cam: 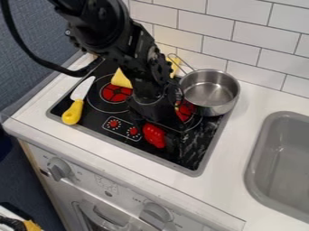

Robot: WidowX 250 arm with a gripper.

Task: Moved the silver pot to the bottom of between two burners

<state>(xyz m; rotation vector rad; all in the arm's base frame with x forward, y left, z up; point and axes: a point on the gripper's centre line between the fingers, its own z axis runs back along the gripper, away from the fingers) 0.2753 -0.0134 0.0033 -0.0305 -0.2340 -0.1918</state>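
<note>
1. In the camera view, the black robot arm comes in from the top left and slants down over the stovetop.
2. Its claw hangs over the front right part of the stovetop; I cannot tell whether it is open or closed, or whether it grips anything.
3. A red toy shows right beside the claw, on the side toward the knife.
4. The silver pot is at the back right corner of the stovetop, mouth up, beyond the right burner. In the view it overlaps the edge of the white bench. Its wire handle points toward the upper left, and I cannot tell whether its base touches the surface.
5. The left burner lies partly behind the arm, with a yellow wedge at its back edge.
6. Another yellow item shows behind the arm, near the pot's handle.
7. The knife lies along the left side of the stovetop, yellow handle toward the front, pale blade toward the back.
8. A gray sink is set into the bench at the right.
</note>
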